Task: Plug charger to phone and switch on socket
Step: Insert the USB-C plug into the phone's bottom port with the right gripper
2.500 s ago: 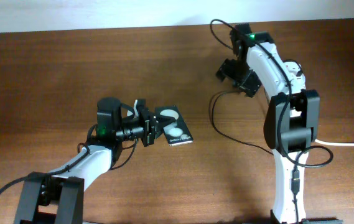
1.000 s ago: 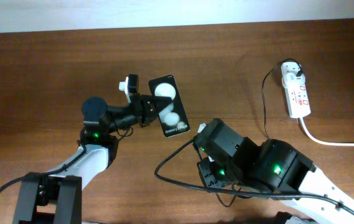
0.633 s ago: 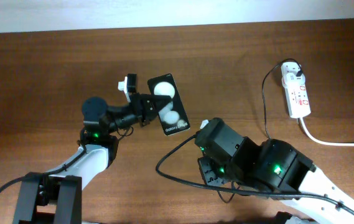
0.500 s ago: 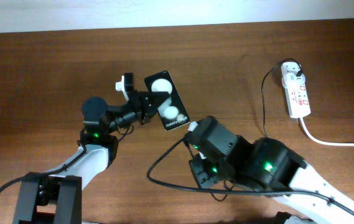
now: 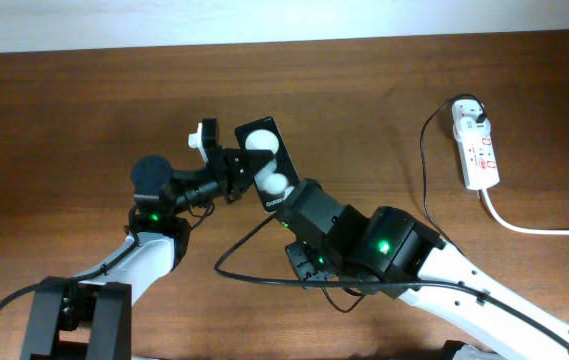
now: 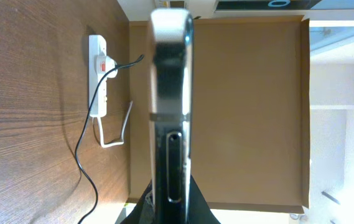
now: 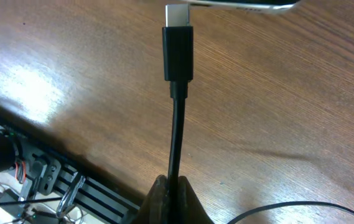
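Bringing the plug tip of the charger (image 7: 178,43) right up to the lower edge of the phone (image 7: 239,5), metal end just beside that edge in the right wrist view and not visibly seated. Closing a gap that was plain half a second ago: carrying the right gripper (image 7: 170,186) up and to the left, from apart to tucked against the phone's lower end in the overhead view. Judging from this, entering the insertion step, with line-up on the port still uncertain and no plug showing in the left wrist view.

Pinching the thin black cable just below the plug body, right jaws pressed together on it with no gap showing. Clamping the phone in the left gripper (image 5: 230,172), jaws closed on its body, holding it lifted off the table (image 5: 64,100) and tilted, much where it was a moment back.

Leaving the socket (image 5: 476,150) well apart at the right side, black cable running to its far end, switch apparently not yet touched.
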Robot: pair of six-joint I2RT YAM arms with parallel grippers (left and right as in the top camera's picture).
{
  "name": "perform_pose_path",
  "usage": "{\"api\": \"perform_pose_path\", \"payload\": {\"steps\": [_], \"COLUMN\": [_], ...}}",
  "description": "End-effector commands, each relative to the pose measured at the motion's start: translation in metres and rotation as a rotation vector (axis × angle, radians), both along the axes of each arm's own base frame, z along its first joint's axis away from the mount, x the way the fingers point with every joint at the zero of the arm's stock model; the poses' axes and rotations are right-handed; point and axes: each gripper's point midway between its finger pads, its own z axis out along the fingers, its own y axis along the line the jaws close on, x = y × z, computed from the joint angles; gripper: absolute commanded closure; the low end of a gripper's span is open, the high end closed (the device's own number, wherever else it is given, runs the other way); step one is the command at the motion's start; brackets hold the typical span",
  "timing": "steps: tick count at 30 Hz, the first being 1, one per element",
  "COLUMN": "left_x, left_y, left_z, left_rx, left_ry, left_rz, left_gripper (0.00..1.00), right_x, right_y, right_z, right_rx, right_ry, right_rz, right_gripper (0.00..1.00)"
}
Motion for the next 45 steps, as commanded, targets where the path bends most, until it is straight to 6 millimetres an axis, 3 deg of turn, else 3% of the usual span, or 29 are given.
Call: {"api": "perform_pose_path", "payload": {"steps": [1,35,45], "left_x": [-0.0008,-0.0105,-0.0086], "left_y": [-0.0006,-0.0041,-0.0034], "left_z": [0.0085,0.0082,0.0082], "left_rx": [-0.006,0.016,0.024], "left_ry": [-0.026,-0.083,-0.104], "left_rz": [-0.017,-0.077,-0.064], "left_gripper": [1.0,1.0,1.0], "right_x": [-0.0018,0.0016,-0.0078], "right_y": [-0.0009,0.0028,-0.0007], "right_z": [-0.0024,-0.0094,-0.0113], "right_rx": [-0.002,-0.013,-0.018], "right_ry": [0.017,0.03,0.079], "right_rz": [-0.039,-0.062,-0.072], "right_gripper": [0.96,0.96,0.96]}}
